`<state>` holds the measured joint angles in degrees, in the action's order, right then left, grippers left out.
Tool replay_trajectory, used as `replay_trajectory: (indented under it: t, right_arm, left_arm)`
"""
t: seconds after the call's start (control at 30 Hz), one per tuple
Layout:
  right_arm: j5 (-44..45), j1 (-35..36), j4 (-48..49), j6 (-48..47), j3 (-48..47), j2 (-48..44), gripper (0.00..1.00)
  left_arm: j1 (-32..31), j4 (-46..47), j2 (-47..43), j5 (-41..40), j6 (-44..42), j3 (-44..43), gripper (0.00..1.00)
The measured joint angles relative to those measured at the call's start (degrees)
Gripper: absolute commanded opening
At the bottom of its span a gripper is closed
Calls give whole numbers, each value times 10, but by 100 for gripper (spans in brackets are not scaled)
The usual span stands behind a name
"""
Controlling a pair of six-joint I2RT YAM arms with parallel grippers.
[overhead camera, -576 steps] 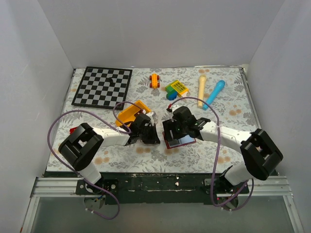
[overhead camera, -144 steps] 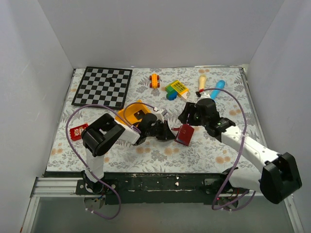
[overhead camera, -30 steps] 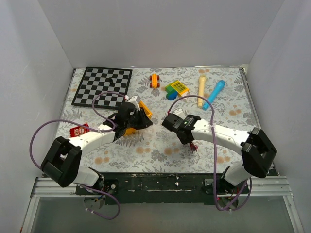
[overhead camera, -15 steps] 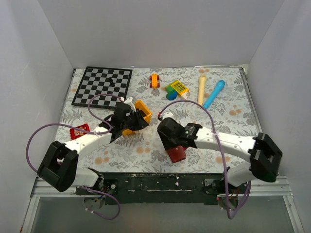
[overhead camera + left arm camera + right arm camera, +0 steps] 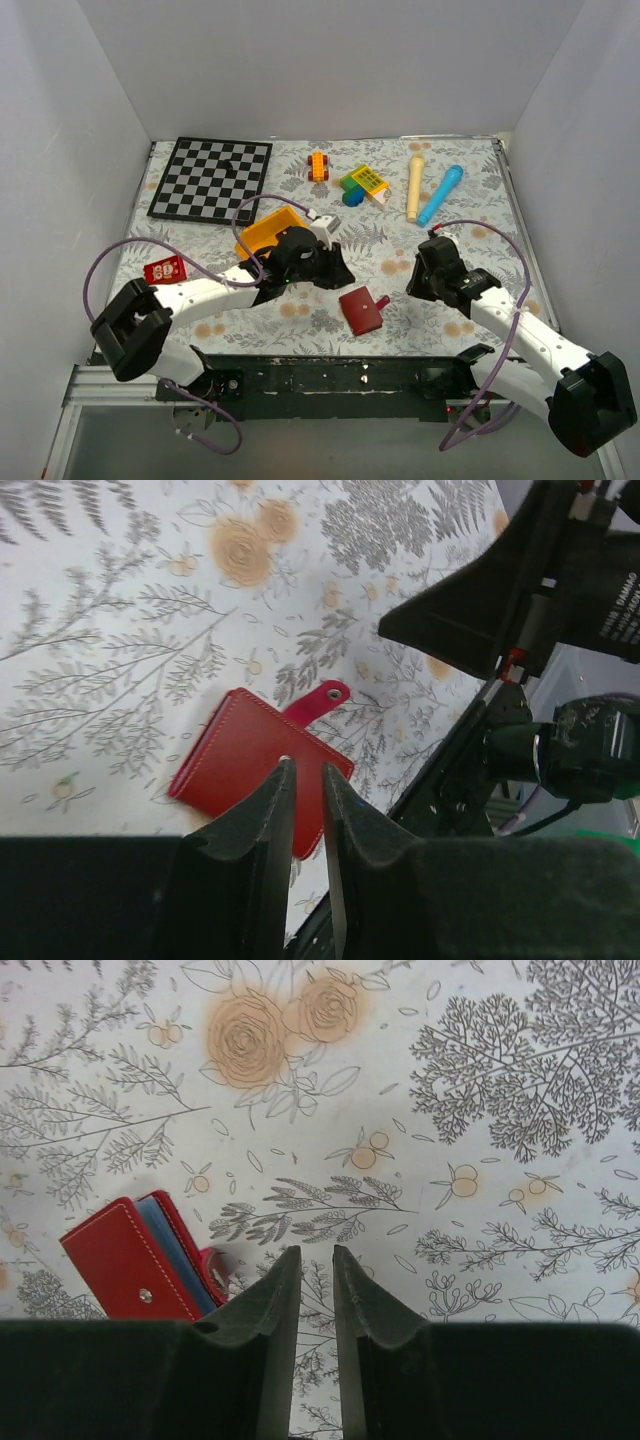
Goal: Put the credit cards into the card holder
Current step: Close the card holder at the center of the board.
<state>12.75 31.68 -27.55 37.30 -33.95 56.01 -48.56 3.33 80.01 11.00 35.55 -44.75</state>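
card holder (image 5: 235,745), corner hidden (behind jaws)

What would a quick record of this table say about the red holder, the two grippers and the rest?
holder: folded, tab unsnapped, lying on the table, touched by neither gripper
left gripper: jaws slightly apart, empty, left of holder
right gripper: jaws slightly apart, empty, right of holder
cards: none in view
other: yellow bin, chessboard, toys farther back

White walls (image 5: 330,60) enclose a floral-patterned table (image 5: 480,195).
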Motion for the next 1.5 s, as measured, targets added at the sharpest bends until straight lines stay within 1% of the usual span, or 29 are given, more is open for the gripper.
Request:
replay_trajectory:
  t: [0.07, 0.2, 0.27, 0.43, 0.67, 1.13, 1.5]
  right_arm:
    - [-18, -21, 0, 0, 16, -3, 19]
    - [-71, -43, 20, -7, 35, 2, 18]
    - [-111, -47, 47, -16, 47, 10, 17]
    - [-179, -47, 89, -34, 58, 35, 14]
    - [-235, -47, 143, -45, 74, 48, 13]
    - [-321, -47, 199, -47, 76, 83, 13]
    - [-366, -47, 256, -45, 95, 128, 13]
  left_arm:
    - [-23, 17, 25, 7, 3, -10, 15]
    - [-37, 28, 82, 17, 7, -26, 15]
    - [-38, 27, 108, 19, 7, -29, 13]
    - [-38, 23, 143, 23, 8, -29, 13]
    - [-50, 25, 153, 36, 15, -23, 12]
    - [-59, 48, 174, 51, 26, 1, 10]
    - [-60, 59, 180, 54, 31, 2, 10]
